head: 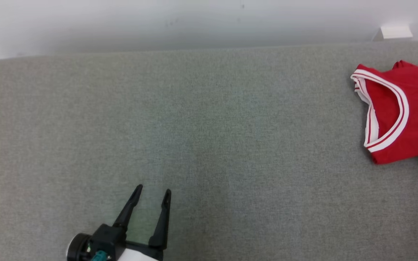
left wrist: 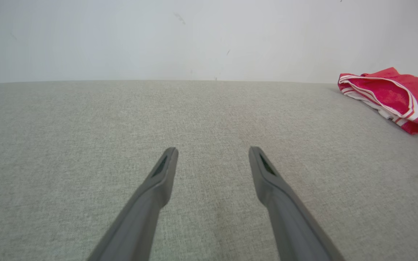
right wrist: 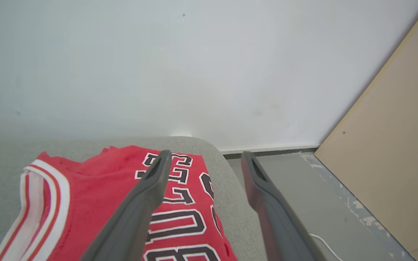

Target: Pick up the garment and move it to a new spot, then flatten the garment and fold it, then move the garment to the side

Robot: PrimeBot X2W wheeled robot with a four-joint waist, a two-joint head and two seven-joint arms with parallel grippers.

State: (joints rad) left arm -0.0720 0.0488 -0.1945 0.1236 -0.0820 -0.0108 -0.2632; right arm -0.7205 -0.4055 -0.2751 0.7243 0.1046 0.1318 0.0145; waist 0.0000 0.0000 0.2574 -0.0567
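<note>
The garment is a red jersey with white and red trim, lying folded at the far right of the grey padded surface. It also lies at the right edge of the left wrist view. In the right wrist view the garment shows black and white lettering, and my right gripper stands open above its right part, nothing between the fingers. My left gripper is open low over the bare surface at the lower left, far from the garment; in its own wrist view the left gripper is empty.
A pale wall runs along the surface's far edge. The surface's rounded right corner drops to a grey floor, where a tan board leans and a thin white cable lies.
</note>
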